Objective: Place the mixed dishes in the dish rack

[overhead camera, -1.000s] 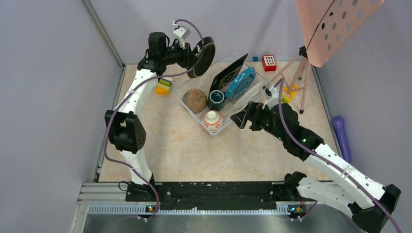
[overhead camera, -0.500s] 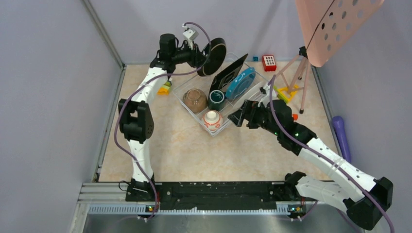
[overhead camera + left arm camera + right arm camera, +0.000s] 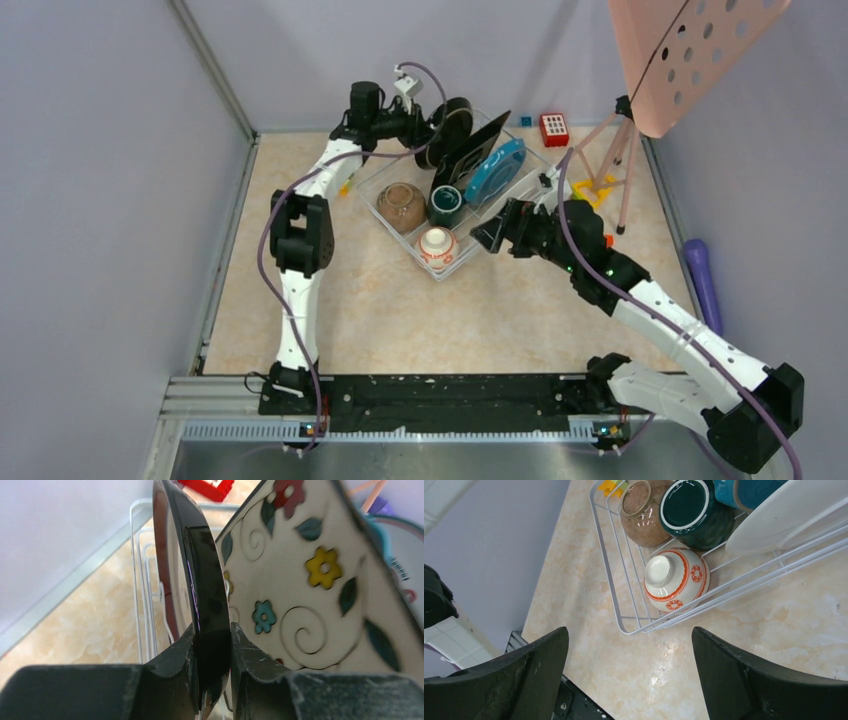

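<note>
The right fingers [image 3: 524, 675] stood wide open over the desk [image 3: 749, 645] beside the dish rack [image 3: 610, 580], while farther back the left fingers [image 3: 170, 665] gripped the dark red-rimmed round plate [image 3: 200, 580] upright above the rack's far end, beside the black square plate [image 3: 470, 150].

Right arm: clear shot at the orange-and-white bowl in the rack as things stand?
Likely yes: its fingers are open and empty, the orange-and-white bowl sits uncovered just ahead, in a corner of the dish rack.
</note>
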Tool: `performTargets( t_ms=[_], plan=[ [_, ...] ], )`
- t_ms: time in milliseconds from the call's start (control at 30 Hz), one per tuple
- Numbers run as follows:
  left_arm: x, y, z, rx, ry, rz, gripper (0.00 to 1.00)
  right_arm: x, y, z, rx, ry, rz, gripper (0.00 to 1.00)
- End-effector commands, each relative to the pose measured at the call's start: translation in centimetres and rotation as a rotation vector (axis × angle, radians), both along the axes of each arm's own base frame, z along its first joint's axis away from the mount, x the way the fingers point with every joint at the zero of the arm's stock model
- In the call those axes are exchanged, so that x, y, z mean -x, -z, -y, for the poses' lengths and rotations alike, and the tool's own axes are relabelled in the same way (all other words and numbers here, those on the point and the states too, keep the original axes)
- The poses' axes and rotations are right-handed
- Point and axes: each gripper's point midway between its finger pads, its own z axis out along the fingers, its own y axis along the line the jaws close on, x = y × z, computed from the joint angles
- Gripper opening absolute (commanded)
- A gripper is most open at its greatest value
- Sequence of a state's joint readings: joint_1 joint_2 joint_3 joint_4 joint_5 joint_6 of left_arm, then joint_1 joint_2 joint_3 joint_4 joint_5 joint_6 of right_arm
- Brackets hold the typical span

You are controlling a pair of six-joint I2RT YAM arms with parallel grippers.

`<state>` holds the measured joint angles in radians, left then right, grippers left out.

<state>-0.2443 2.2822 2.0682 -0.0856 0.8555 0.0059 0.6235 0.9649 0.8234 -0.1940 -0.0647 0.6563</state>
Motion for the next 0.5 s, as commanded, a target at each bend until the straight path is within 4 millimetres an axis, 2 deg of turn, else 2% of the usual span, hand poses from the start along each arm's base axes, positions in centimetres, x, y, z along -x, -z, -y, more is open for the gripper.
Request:
performTargets(
  t_ms=[0,67,167,233,333,467],
  plan=[
    [-0.7,-5.1,1.1,0.009,0.041,0.231,0.0,-0.7,-0.6,-0.1,-0.041,-0.005,0.031,0.91],
    [-0.9,-4.2,1.4,-0.033,0.017,0.227,0.03,-0.8,-0.4,0.2,-0.038,0.003,0.025,0.92],
    [-0.7,-4.2,1.8,-0.054,-0.002,0.233,0.46,-1.0,0.1,0.7,-0.032,0.024,0.006,0.98],
    [-0.5,-5.0,1.9,-0.05,-0.016,0.236,0.6,-1.3,0.9,1.6,-0.014,0.078,-0.036,0.99],
    [0.1,-6.7,1.8,-0.042,-0.039,0.258,0.68,-1.6,2.1,2.9,0.016,0.143,-0.09,0.99],
    [1.0,-9.6,1.4,-0.031,-0.095,0.284,0.7,-1.7,3.5,4.4,0.057,0.227,-0.134,0.99]
  ],
)
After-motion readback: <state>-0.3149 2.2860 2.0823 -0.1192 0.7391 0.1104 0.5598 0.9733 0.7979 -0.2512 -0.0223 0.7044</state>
